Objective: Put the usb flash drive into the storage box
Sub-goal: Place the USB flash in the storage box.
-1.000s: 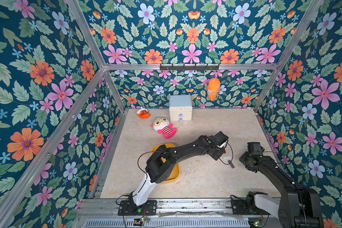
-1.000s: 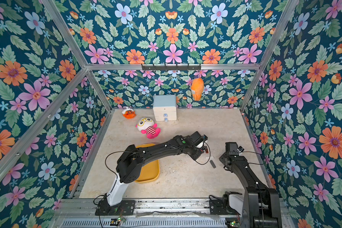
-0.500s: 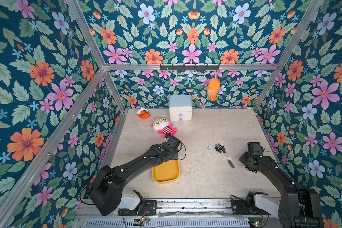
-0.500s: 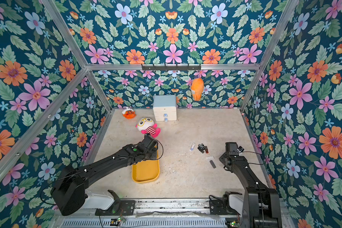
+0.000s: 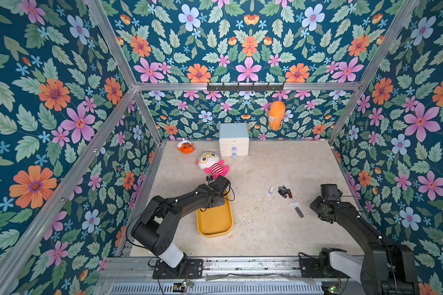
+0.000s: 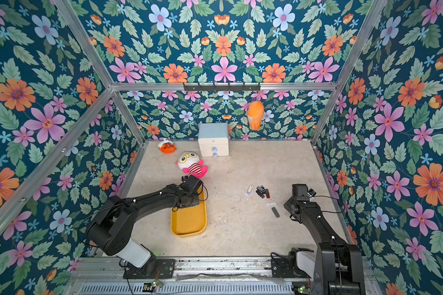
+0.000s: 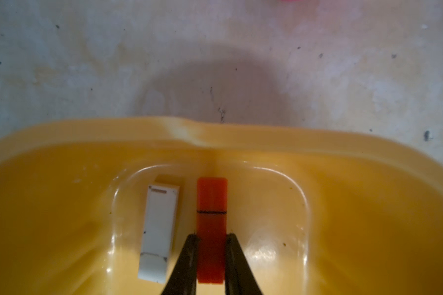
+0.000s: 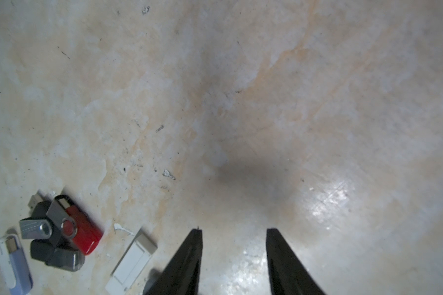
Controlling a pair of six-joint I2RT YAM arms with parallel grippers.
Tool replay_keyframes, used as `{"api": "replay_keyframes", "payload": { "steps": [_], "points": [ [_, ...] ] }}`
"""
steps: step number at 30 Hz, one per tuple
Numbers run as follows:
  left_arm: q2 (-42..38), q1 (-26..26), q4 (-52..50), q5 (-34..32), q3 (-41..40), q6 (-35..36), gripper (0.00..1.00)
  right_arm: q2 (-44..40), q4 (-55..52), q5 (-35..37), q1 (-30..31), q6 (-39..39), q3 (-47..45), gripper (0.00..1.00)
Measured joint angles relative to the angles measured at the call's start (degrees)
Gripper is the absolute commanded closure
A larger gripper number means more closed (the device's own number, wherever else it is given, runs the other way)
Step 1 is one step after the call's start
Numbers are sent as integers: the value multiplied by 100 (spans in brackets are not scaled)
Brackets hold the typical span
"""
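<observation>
Left gripper point(image 7: 211, 236) clamped on the orange usb flash drive point(image 7: 212, 199), low inside the yellow storage box point(image 7: 87, 132).
I would part the jaws only slightly and lift straight up, sparing the white drive point(image 7: 160, 224) just beside; right gripper point(image 8: 234, 231) hangs parted and empty.

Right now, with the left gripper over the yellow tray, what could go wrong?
The left gripper is shut on the orange flash drive, right beside the white flash drive in the yellow storage box. Opening the jaws may shove the white one. If released from a height, the orange drive may land across it.
</observation>
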Motion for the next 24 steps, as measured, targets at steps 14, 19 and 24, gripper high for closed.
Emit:
{"api": "replay_keyframes", "payload": {
  "steps": [14, 19, 24],
  "points": [
    [-79, 26, -334, 146, 210, 22, 45, 0, 24, 0, 0, -2, 0, 53],
    [-553, 11, -761, 251, 581, 122, 28, 90, -13, -22, 0, -24, 70, 52],
    [-1281, -15, -1233, 328, 1038, 348, 22, -48, -380, -295, 35, -37, 422, 52]
  ]
}}
